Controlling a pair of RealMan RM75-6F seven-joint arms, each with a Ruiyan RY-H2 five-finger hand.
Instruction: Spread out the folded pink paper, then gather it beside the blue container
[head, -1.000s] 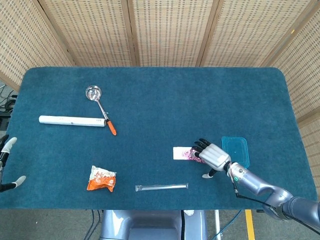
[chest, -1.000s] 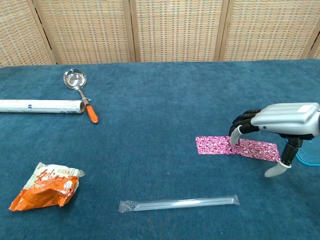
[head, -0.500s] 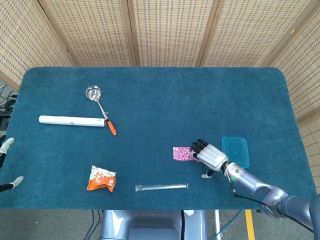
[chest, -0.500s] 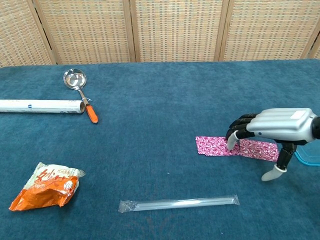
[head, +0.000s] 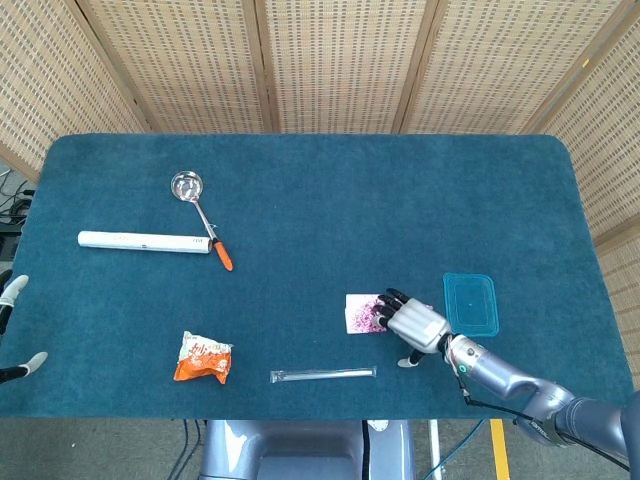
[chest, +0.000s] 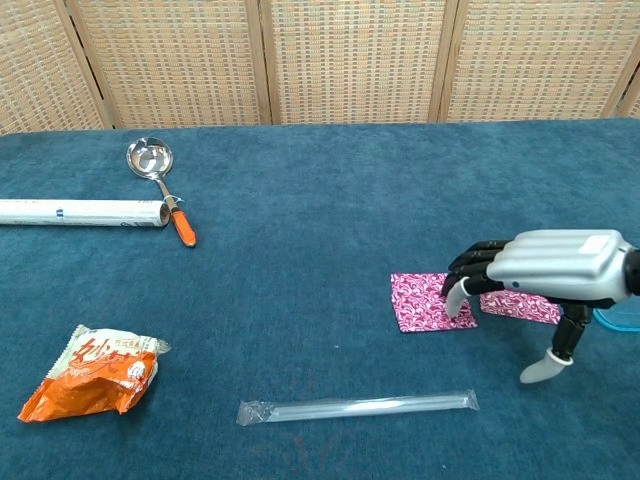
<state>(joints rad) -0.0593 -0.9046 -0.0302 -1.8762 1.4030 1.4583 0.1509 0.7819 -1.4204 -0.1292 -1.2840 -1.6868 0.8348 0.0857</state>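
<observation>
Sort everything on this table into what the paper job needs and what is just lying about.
Needed:
- pink patterned paper, partly unfolded
- blue plastic container
- right hand, fingers on the paper

Lying about:
- steel ladle with orange handle
- white roll
- orange snack packet
- clear wrapped straw
- left hand, at the table edge

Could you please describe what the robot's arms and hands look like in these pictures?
The right hand has a silver-grey shell over its back, black fingers and pale grey tips. Its right arm is metallic grey, with a small green spot at the wrist and a thin dark cable alongside. Of the left hand, only black fingers with pale tips show at the head view's edge.
</observation>
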